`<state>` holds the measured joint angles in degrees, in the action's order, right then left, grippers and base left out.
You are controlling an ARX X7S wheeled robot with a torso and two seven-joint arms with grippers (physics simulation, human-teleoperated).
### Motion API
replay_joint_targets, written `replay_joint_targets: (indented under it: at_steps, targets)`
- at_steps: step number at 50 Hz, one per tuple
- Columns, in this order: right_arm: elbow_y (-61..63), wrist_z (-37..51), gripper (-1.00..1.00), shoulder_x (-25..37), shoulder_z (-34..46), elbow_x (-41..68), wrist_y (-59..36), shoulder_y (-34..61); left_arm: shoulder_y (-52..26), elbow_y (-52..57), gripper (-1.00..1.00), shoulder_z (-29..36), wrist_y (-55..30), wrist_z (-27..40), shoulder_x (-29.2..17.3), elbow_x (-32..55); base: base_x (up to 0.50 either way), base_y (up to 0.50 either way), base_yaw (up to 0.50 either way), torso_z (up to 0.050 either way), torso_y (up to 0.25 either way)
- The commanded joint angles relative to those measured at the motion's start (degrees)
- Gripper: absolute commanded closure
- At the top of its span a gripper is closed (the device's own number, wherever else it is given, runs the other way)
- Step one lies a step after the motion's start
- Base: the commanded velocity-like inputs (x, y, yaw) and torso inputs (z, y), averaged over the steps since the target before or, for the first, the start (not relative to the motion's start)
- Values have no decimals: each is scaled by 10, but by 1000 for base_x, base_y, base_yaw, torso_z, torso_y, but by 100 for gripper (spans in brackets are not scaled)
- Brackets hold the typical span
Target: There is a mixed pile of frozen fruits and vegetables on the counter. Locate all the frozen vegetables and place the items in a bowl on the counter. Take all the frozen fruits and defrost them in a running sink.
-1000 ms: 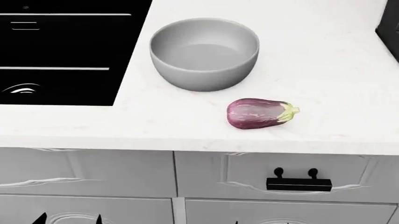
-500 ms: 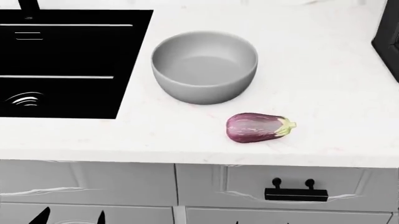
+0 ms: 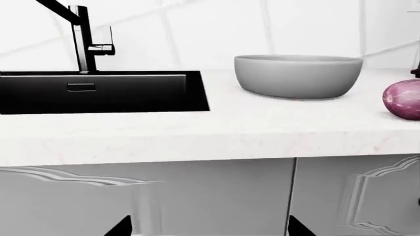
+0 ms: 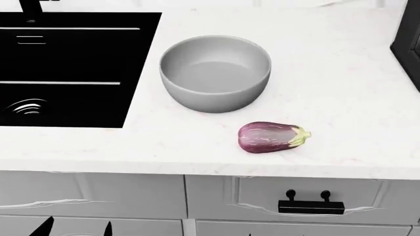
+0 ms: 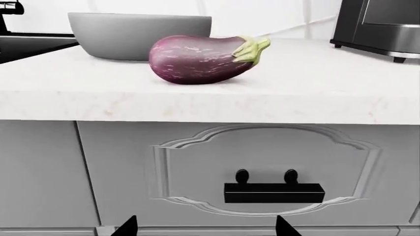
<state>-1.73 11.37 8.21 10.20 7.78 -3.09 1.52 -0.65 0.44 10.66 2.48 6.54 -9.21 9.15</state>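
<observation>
Left wrist view.
- White counter (image 3: 217, 128): ran across the picture above white cabinet fronts (image 3: 196, 196).
- Black sink (image 3: 98, 93): set into the counter, dark faucet (image 3: 82, 39) upright behind it.
- Grey bowl (image 3: 298, 76): stood upright on the counter beside the sink, apart from its rim.
- Purple eggplant (image 3: 404, 100): lay on the counter near the bowl, not touching it, partly cut off by the picture's edge.
- Left gripper (image 3: 208, 228): only two dark fingertips visible, spread wide, nothing between them; held low, in front of the cabinet fronts and below the counter edge.

Head view.
- Sink at the left, ribbed metal drain (image 4: 26, 105) in its floor.
- Bowl to the right of the sink, nothing seen inside.
- Eggplant on its side, nearer the front edge than the bowl and slightly right of it, pale green stem cap pointing right.
- Black drawer handle (image 4: 311, 205) on the cabinet front below the eggplant.
- Dark appliance (image 4: 408, 39) at the right edge of the counter, well apart from the eggplant.

Right wrist view.
- Right gripper (image 5: 206, 227): two dark fingertips only, wide apart, gripping nothing; level with the drawer front, below the handle.
- Eggplant directly ahead on the counter, above the handle, bowl just behind it.
</observation>
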Motion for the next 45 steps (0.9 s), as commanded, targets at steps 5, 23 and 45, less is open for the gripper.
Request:
replay_joint_targets:
  at_steps: [5, 23, 45]
  targets:
    - [61, 15, -100, 10, -14, 26, -23, -5, -29, 83, -100, -51, -104, 33, -8, 76, 0, 0, 0, 20, 0]
    - [480, 39, -100, 169, -202, 266, -510, 132, -219, 276, -100, -83, -434, 47, -107, 175, 0, 0, 0, 0, 0]
    - [456, 53, -100, 219, -282, 431, -731, 259, -318, 224, -100, -74, -537, 38, -152, 194, 108, 0, 0, 0, 0]
